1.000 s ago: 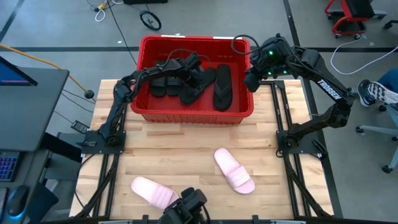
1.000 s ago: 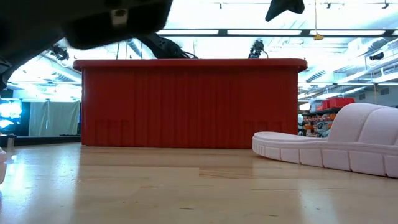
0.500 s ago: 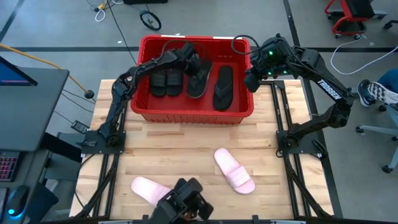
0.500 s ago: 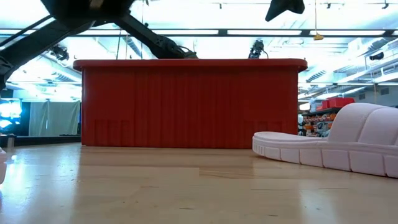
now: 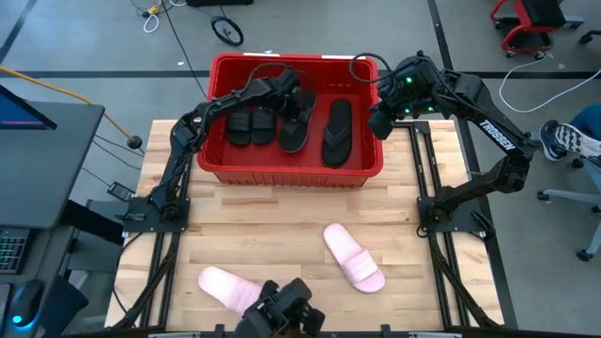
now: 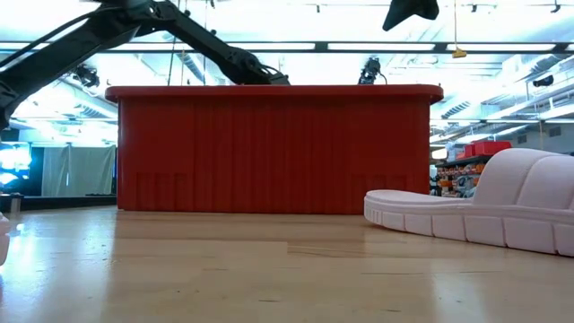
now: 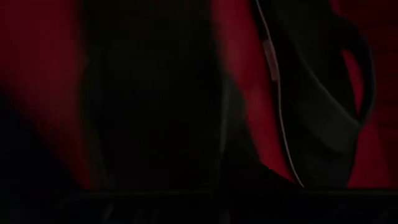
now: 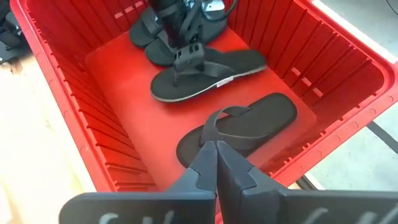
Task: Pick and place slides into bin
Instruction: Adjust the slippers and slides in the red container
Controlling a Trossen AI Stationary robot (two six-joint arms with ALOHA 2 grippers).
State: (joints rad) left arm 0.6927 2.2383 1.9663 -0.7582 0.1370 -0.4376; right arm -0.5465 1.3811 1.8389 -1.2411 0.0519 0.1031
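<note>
Since a second ago the left gripper [image 5: 293, 86] has drawn back toward the far side of the bin [image 5: 376, 161], its fingers' spread impossible to tell, leaving four black slides [image 5: 294, 127] inside. The right gripper [image 8: 216, 163] hovers pinched together over the bin's right rim. Two pink slides [image 5: 353, 256] on the near table look light and flexible, best pinched across the strap.

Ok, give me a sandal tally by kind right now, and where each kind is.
Black wide-strap slides: 2, in the red bin
Black flip-flops: 2, in the bin
Pink slides: 2, on the table
Total: 6 sandals, 4 binned, 2 left
</note>
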